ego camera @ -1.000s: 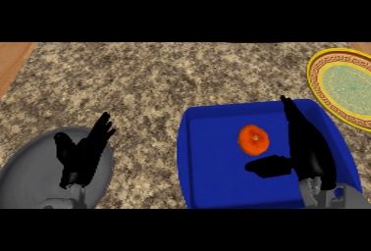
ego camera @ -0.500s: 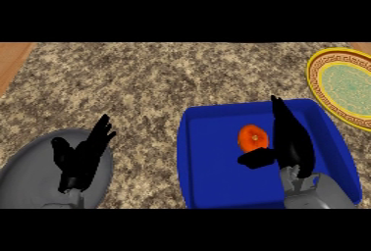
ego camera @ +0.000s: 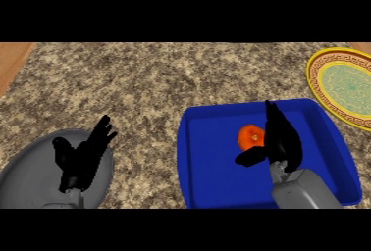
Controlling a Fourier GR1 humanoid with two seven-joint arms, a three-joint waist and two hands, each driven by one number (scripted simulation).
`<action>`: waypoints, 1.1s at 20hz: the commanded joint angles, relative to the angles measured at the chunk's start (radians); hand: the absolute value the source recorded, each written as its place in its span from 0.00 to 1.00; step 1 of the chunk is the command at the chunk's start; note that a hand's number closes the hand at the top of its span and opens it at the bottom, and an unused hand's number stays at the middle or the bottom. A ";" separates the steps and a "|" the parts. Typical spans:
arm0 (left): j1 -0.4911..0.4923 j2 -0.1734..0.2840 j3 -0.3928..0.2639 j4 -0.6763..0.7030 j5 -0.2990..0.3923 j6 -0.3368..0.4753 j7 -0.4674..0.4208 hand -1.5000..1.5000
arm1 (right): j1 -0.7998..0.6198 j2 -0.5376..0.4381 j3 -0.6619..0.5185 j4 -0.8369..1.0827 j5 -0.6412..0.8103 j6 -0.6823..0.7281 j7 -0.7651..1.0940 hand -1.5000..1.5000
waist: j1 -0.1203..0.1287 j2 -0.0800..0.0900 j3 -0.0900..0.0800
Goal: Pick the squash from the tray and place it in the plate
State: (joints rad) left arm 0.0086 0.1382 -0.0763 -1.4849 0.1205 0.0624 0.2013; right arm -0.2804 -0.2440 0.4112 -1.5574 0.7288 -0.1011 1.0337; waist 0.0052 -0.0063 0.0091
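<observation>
Reaching over the blue tray [ego camera: 210, 181], the right hand [ego camera: 279, 139] is touching the orange squash [ego camera: 250, 136] with straight, unclosed fingers, grasping nothing.

An orange squash [ego camera: 250, 137] lies in a bright blue tray [ego camera: 210, 171] on a speckled beige-and-brown surface [ego camera: 159, 83], a yellow plate [ego camera: 346, 84] with a pale green centre and dark patterned band sits at two o'clock, and both robot hands are black.

Speckled granite counter [ego camera: 159, 83] with a wooden strip [ego camera: 13, 59] at left.
</observation>
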 commanded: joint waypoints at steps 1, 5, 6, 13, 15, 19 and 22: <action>0.046 -0.031 -0.022 0.082 -0.012 -0.015 -0.041 0.50 | 0.003 0.055 -0.003 0.060 0.028 -0.005 0.021 0.00 | -0.002 0.007 -0.009; -0.014 -0.017 0.002 0.068 -0.002 -0.014 0.013 0.50 | -0.020 0.039 0.004 0.071 -0.005 0.126 0.014 1.00 | -0.003 0.008 -0.010; 0.010 -0.039 -0.031 0.008 -0.006 0.002 0.062 0.50 | -0.065 0.052 -0.014 0.126 -0.024 0.133 -0.016 1.00 | 0.003 0.008 -0.009; 0.061 -0.020 0.006 0.029 0.007 -0.039 0.006 0.50 | -0.041 0.016 -0.021 0.095 0.063 0.137 -0.068 1.00 | -0.003 0.006 -0.009; 0.050 -0.053 -0.036 -0.028 -0.038 0.011 0.049 0.50 | -0.055 0.028 -0.030 0.139 0.104 0.114 -0.084 1.00 | -0.002 0.006 -0.009; 0.017 -0.029 0.030 0.051 0.001 -0.019 0.002 0.50 | 0.024 0.025 0.099 0.019 0.159 0.088 -0.178 1.00 | -0.009 0.005 -0.009; 0.015 -0.037 0.013 0.061 -0.010 -0.016 0.019 0.50 | 0.114 -0.077 0.179 -0.122 0.091 0.135 -0.385 1.00 | -0.030 0.002 -0.009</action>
State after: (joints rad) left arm 0.0234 0.1220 -0.0520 -1.4891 0.1091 0.0463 0.1972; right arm -0.2346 -0.2615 0.5014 -1.5636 0.8421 0.0027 0.8021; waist -0.0079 -0.0108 0.0101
